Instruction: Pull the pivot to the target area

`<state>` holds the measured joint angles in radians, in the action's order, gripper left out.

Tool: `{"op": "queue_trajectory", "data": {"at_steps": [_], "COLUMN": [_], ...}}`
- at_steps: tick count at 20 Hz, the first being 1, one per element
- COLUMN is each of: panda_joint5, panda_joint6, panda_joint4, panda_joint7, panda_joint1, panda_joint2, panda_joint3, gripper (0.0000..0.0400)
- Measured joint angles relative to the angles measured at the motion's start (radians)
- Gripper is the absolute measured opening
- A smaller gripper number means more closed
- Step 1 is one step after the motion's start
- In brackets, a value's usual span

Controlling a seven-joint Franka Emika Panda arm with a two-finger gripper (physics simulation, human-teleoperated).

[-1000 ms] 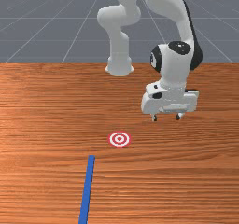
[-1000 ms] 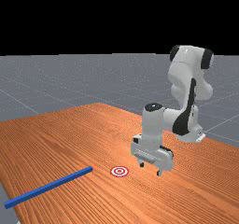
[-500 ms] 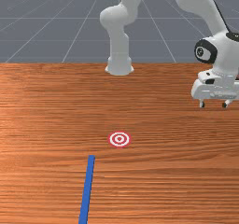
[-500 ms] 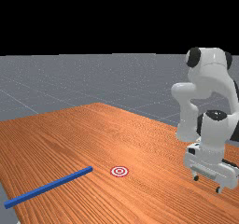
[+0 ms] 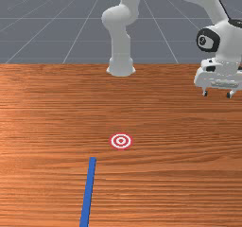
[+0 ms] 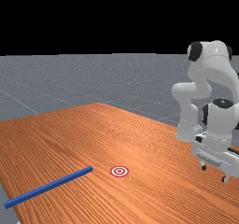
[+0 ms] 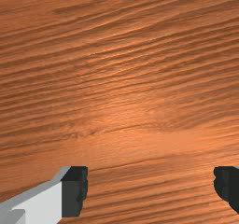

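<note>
My gripper (image 5: 217, 94) hangs above the table at the front view's right edge, its fingers apart and nothing between them. In the far view the gripper (image 6: 214, 173) is far to the right of the target. Bare wood lies under the open gripper (image 7: 150, 190) in the wrist view. A long blue bar (image 5: 88, 193) lies on the table, one end close to the red-and-white target (image 5: 121, 141). The same blue bar (image 6: 49, 186) runs left from near the target (image 6: 119, 171), without touching it.
The wooden table (image 5: 165, 183) stretches under everything. At its back edge stands the arm's base (image 5: 121, 63). The blue bar's far end reaches the table's left edge in the far view.
My gripper has swung to the front view's right, away from the target, then risen or drawn back a little toward the arm's base. Bar and target have stayed put.
</note>
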<state>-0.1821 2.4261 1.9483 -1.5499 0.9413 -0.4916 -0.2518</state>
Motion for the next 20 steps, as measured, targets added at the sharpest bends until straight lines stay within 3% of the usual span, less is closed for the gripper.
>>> {"op": "queue_trajectory", "data": {"at_steps": [4, 5, 9, 14, 18, 19, 20], "panda_joint5": [-0.001, -0.031, -0.093, -0.026, -0.01, 0.046, 0.043], "panda_joint6": [0.059, 0.097, 0.128, 0.017, 0.059, 0.024, 0.056], "panda_joint4": [0.02, 0.051, 0.047, -0.145, -0.022, 0.014, 0.08], "panda_joint7": [0.134, 0.229, 0.265, 0.123, 0.23, 0.149, 0.186], "panda_joint1": [-0.031, -0.068, -0.097, -0.015, -0.036, -0.005, -0.028], "panda_joint2": [-0.049, -0.032, -0.029, -0.134, -0.063, -0.041, -0.003], "panda_joint3": [0.033, 0.067, 0.112, 0.083, 0.088, 0.029, 0.023], "gripper": [0.04, 0.04, 0.04, 0.04, 0.04, 0.04, 0.04]}}
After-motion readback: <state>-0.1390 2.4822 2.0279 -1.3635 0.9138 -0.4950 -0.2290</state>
